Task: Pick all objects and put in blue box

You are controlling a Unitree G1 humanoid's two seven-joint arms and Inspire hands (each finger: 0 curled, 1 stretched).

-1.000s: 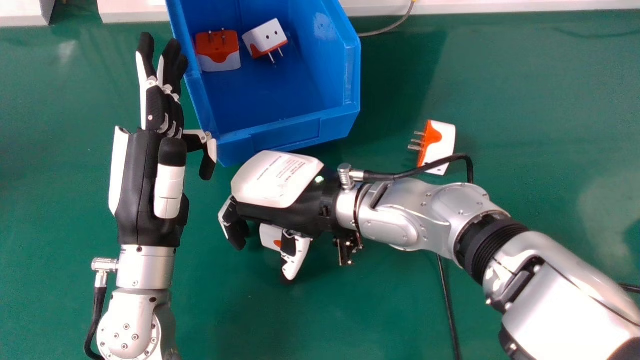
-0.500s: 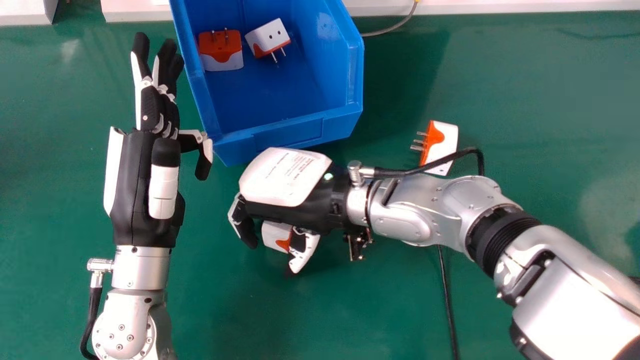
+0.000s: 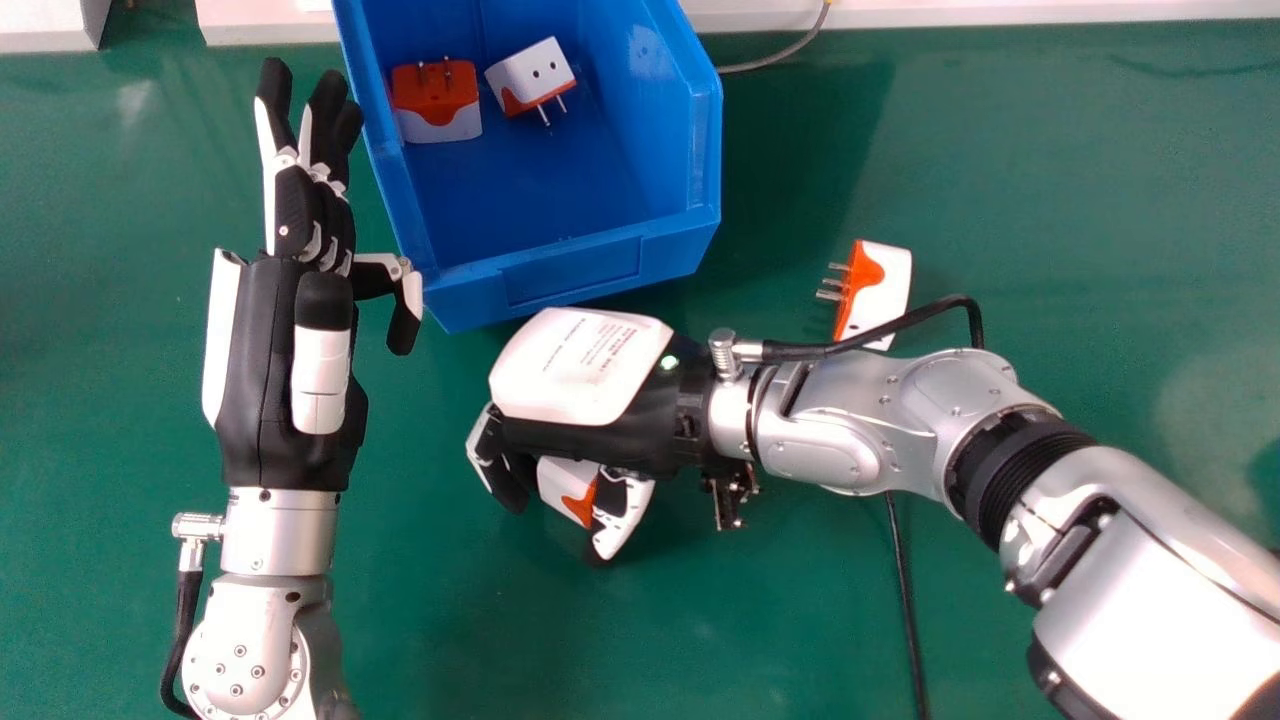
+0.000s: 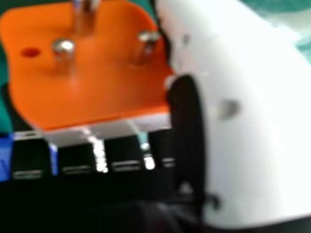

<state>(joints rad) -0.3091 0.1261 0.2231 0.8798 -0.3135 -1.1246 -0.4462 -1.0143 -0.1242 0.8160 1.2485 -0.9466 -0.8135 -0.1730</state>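
- The robot's right hand (image 3: 580,375) is over the table in front of the blue box, palm side down, its fingers and thumb clamped round an orange-and-white plug adapter (image 3: 562,488).
- In the right hand view, the adapter's orange face shows three metal prongs; the white thumb (image 4: 248,111) with its black pad presses one side, and the black fingers lie behind the body. Whether this adapter touches the table, I cannot tell.
- The left hand (image 3: 265,360) is to the left of the box, fingers straight and slightly apart, thumb out near the front corner.
- The open blue plastic box (image 3: 570,272) holds two more adapters: an orange-and-white one (image 3: 438,122) by the left wall, prongs up, and a white one with an orange edge (image 3: 525,78), tilted just beside it.
- A fourth adapter, white with an orange pronged face (image 3: 887,280), lies right of the box, its prongs pointing left.
- A black cable (image 3: 905,320) from the right wrist passes across the view of its near end.
- All this is on or above a green table (image 3: 1050,200); a thin grey cable (image 3: 790,52) runs beside the box's far right.
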